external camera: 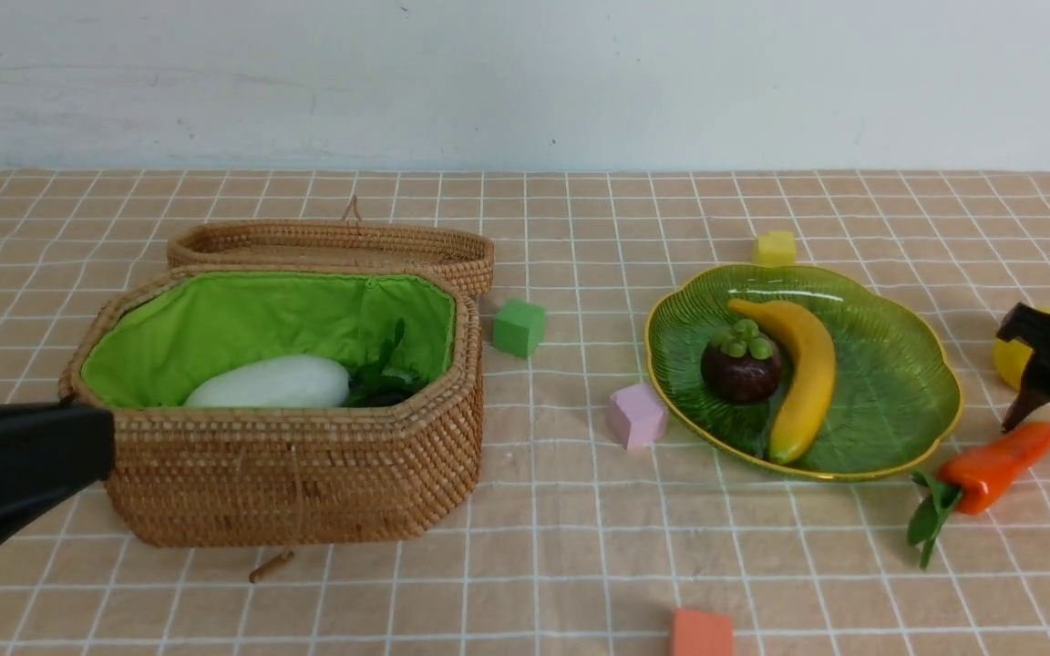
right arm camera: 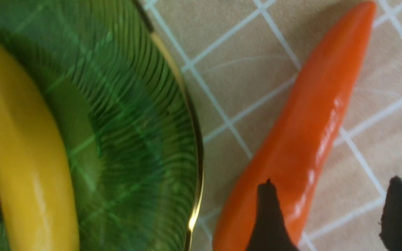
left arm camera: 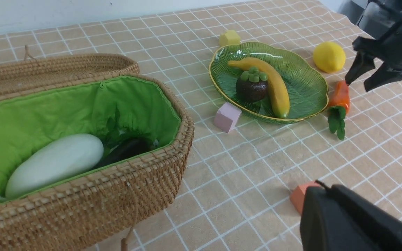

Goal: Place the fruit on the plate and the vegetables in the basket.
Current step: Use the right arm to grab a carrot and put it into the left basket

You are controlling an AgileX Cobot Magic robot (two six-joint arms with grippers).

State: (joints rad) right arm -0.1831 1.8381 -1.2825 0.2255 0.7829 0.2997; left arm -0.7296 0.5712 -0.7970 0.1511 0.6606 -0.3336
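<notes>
At the near left corner of the tabletop (external camera: 580,510), the left arm (external camera: 24,465) shows only as a black bulk, and whether the left jaws are open cannot be told. The basket (external camera: 288,474) stands left of centre and holds the radish (external camera: 270,383) and the eggplant (left arm camera: 124,151). Its lid (external camera: 334,244) lies behind it. A green cube (external camera: 519,326), a pink cube (external camera: 637,415) and, at the near edge, an orange cube (external camera: 701,633) lie about the middle. Right of centre, the plate (external camera: 890,383) carries the mangosteen (external camera: 742,369) and the banana (external camera: 803,374), with a yellow cube (external camera: 775,248) just behind. The carrot (external camera: 990,465) lies just beside the plate toward the right edge, and the lemon (left arm camera: 329,56) lies beyond it. The right jaws are spread wide over the carrot's pointed half, gripping nothing.
</notes>
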